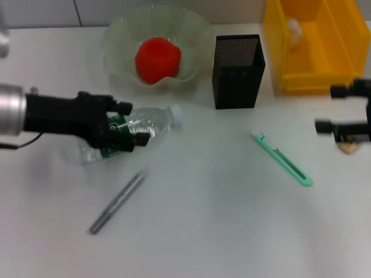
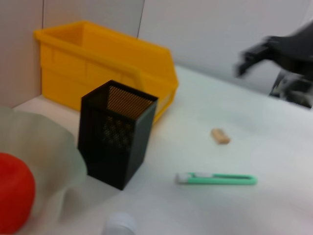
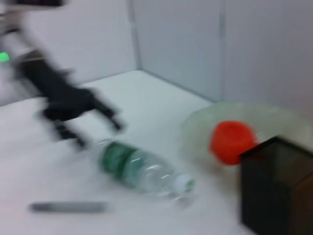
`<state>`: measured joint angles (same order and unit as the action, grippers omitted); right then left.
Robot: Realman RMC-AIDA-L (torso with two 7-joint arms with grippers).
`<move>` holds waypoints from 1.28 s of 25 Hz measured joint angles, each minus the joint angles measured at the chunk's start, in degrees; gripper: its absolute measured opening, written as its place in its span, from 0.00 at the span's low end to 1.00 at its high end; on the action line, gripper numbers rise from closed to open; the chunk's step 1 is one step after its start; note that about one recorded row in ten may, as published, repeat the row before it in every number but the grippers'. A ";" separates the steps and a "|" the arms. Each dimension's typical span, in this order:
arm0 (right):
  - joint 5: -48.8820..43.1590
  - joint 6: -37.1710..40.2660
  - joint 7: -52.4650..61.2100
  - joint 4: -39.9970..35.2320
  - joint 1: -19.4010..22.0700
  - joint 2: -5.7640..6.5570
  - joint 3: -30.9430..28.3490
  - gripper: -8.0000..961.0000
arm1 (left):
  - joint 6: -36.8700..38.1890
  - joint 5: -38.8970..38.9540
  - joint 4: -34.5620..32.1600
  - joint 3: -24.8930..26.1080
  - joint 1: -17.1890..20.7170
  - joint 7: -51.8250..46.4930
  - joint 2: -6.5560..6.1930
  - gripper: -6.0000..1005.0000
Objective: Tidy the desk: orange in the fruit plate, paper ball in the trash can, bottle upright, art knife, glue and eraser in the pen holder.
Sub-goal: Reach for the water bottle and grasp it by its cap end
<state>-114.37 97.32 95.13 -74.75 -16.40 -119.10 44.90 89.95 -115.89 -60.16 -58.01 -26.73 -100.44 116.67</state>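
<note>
Step in hand: the left hand [image 1: 122,128] reached over the fallen bottle [image 1: 145,124] at the table's [image 1: 220,231] left, to stand it upright.
Left hand: above the labelled body; open, not clamped.
Bottle: on its side, white cap toward the pen holder [image 1: 237,70].
Doing it well: likely grip mid-body, pivot on the base, clear the fruit plate [image 1: 119,35].
Right hand [image 1: 348,119]: released, above the eraser [image 1: 348,147] at the right edge.
</note>
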 joint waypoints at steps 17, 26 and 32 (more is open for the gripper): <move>-0.30 14.03 -9.29 5.86 5.66 0.30 -12.31 0.87 | -19.67 -11.91 -2.40 -20.99 -12.47 -13.73 2.35 0.86; -0.30 14.13 -9.35 6.16 5.53 0.10 -12.50 0.87 | -29.79 -16.31 1.30 -29.83 -13.14 -17.00 2.50 0.86; -0.27 14.18 -9.05 6.27 5.07 0.09 -12.43 0.87 | -33.35 -18.80 3.74 -30.51 -12.55 -17.16 2.50 0.86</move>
<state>-114.64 111.49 86.08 -68.48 -11.33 -119.01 32.47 56.61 -134.69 -56.42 -88.51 -39.28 -117.60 119.17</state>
